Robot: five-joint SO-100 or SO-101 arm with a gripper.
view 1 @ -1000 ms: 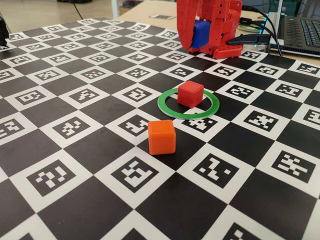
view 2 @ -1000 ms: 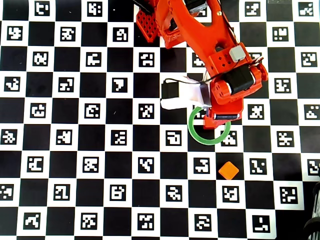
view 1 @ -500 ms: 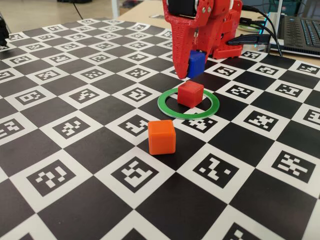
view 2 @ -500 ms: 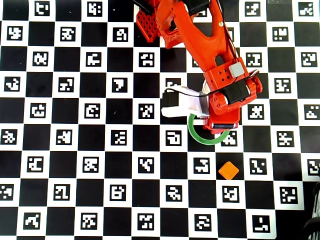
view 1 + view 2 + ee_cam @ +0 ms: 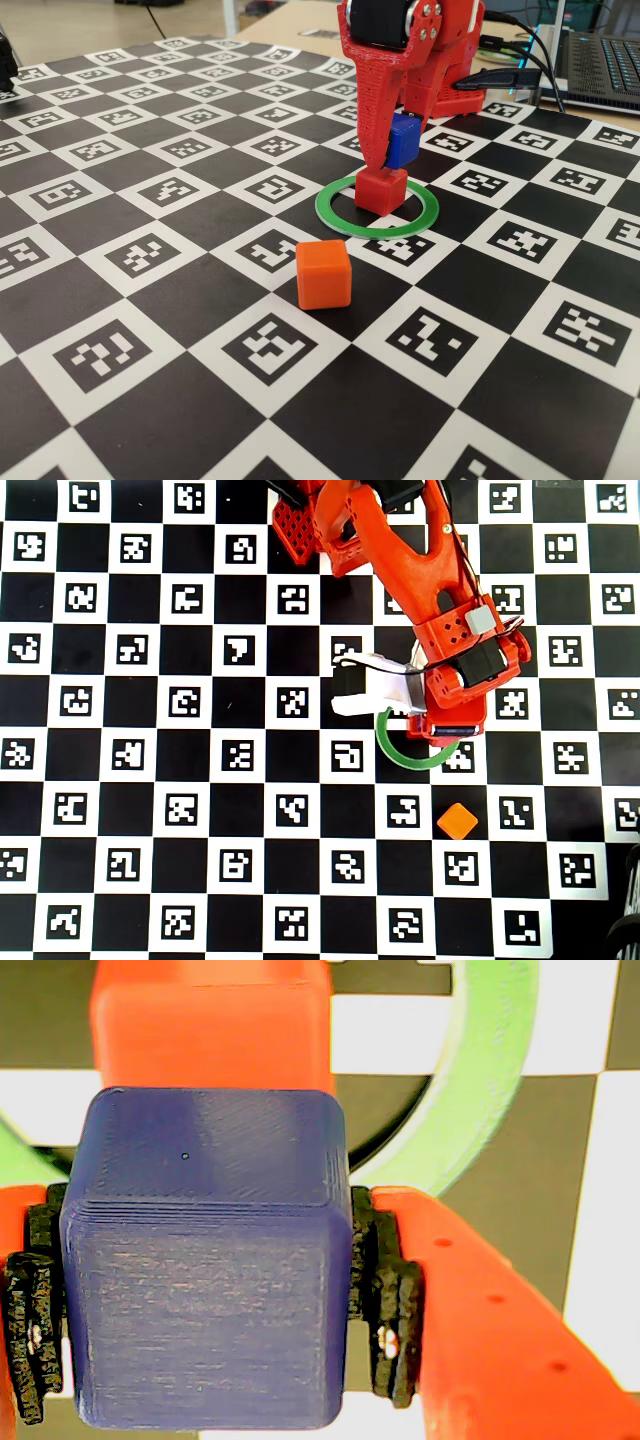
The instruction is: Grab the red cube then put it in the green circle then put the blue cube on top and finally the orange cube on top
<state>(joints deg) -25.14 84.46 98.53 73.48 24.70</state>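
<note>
The red cube [image 5: 381,190] stands inside the green circle [image 5: 345,222] on the checkered mat. My red gripper [image 5: 390,158] points down over it, shut on the blue cube [image 5: 403,140], which hangs just above the red cube's top and slightly to its right. In the wrist view the blue cube [image 5: 205,1280] fills the space between the black pads [image 5: 390,1300], with the red cube [image 5: 210,1025] and the green circle [image 5: 480,1080] beyond it. The orange cube [image 5: 323,273] sits alone in front of the ring, and also shows in the overhead view [image 5: 457,821]. There the arm hides the red cube.
The mat [image 5: 150,330] is a black-and-white board of marker squares. A laptop [image 5: 600,60] and cables [image 5: 510,70] lie at the back right, beyond the mat. The arm's base [image 5: 300,525] stands at the top of the overhead view.
</note>
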